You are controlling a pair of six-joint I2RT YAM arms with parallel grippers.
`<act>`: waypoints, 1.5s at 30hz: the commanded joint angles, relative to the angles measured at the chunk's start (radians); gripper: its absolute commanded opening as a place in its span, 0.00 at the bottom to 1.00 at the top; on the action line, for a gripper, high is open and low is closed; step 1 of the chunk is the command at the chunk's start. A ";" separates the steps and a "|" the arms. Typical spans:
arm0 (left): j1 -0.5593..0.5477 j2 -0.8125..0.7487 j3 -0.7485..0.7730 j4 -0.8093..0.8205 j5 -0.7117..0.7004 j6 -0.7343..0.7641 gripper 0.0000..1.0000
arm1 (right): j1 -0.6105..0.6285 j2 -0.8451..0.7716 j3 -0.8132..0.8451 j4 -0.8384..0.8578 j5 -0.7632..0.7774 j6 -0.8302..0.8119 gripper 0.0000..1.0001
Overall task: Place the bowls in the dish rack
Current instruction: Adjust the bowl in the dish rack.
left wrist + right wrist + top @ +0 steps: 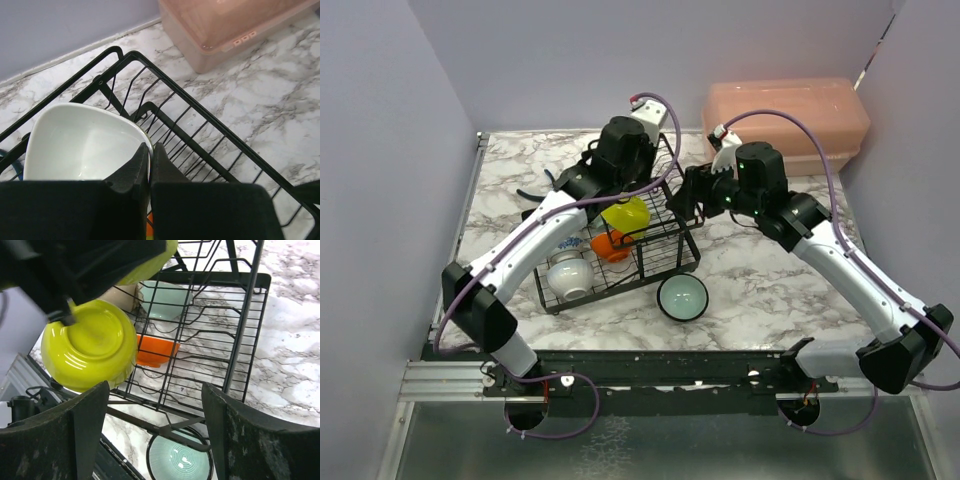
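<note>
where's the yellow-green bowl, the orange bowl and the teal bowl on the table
yellow-green bowl (pixel 87 347), right wrist view, middle of its underside
orange bowl (pixel 155 354), right wrist view, its outer wall
teal bowl (pixel 682 296), top external view, centre of its inside

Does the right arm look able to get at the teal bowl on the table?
Probably yes: the teal bowl sits on the table outside the dish rack, nothing over it, and the right fingers are open.

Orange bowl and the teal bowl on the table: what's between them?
Between orange bowl and teal bowl: only dish rack wires, no other bowl. Right wrist view shows it.
</note>
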 commanded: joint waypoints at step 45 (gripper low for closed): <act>0.395 -0.314 -0.659 0.910 0.543 -0.813 0.00 | -0.081 0.434 0.347 0.180 -0.524 0.091 0.80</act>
